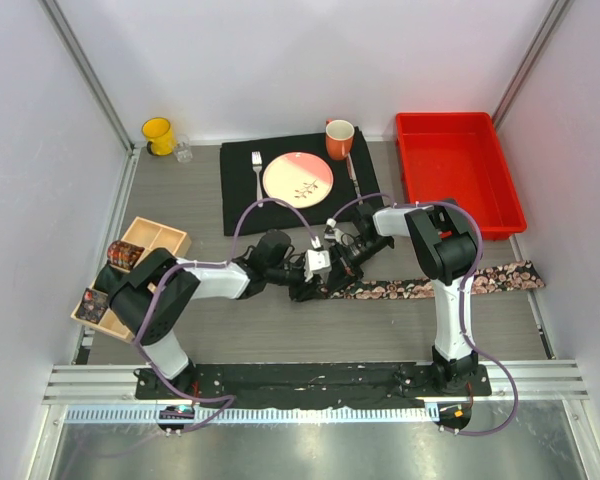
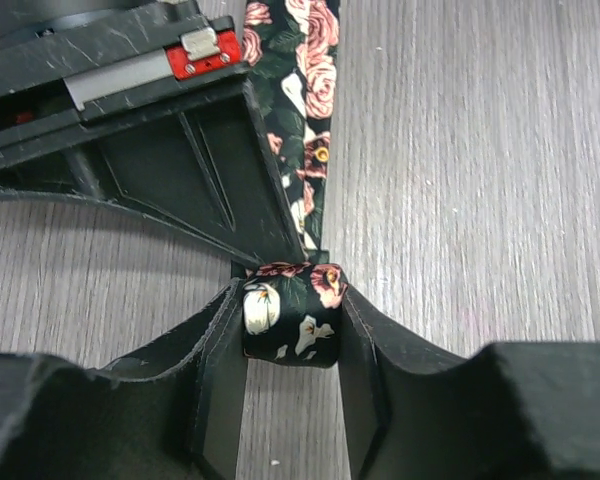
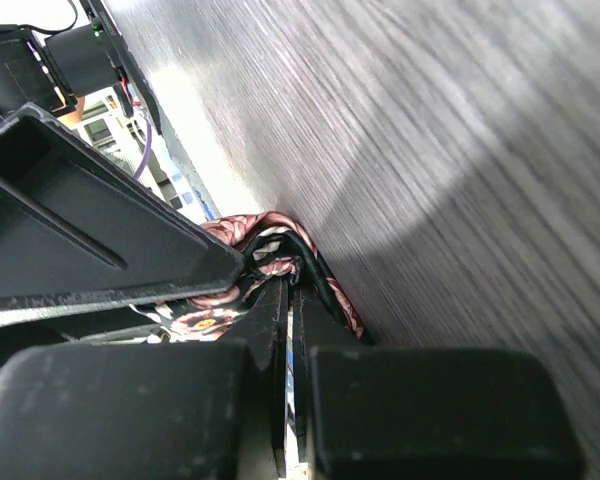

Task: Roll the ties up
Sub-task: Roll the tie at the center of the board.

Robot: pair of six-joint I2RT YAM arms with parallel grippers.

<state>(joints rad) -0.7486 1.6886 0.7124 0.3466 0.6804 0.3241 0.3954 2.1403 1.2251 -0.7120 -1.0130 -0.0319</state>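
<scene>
A black tie with pink floral print (image 1: 440,284) lies as a long strip across the table, running right from the two grippers. Its left end is wound into a small roll (image 2: 290,325). My left gripper (image 2: 290,296) is shut on that roll, one finger pressed against each side. In the top view the left gripper (image 1: 307,286) meets the right gripper (image 1: 332,272) at the strip's left end. My right gripper (image 3: 292,284) is shut, its tips pinched into the tie's folds (image 3: 270,235) at the roll's core. Three rolled ties (image 1: 125,255) (image 1: 92,303) sit in the wooden tray.
The wooden tray (image 1: 165,236) stands at the left edge. A black placemat (image 1: 242,195) behind the grippers carries a plate (image 1: 298,178), a fork (image 1: 257,168) and an orange mug (image 1: 339,139). A red bin (image 1: 455,170) is at the back right, a yellow mug (image 1: 158,135) at the back left.
</scene>
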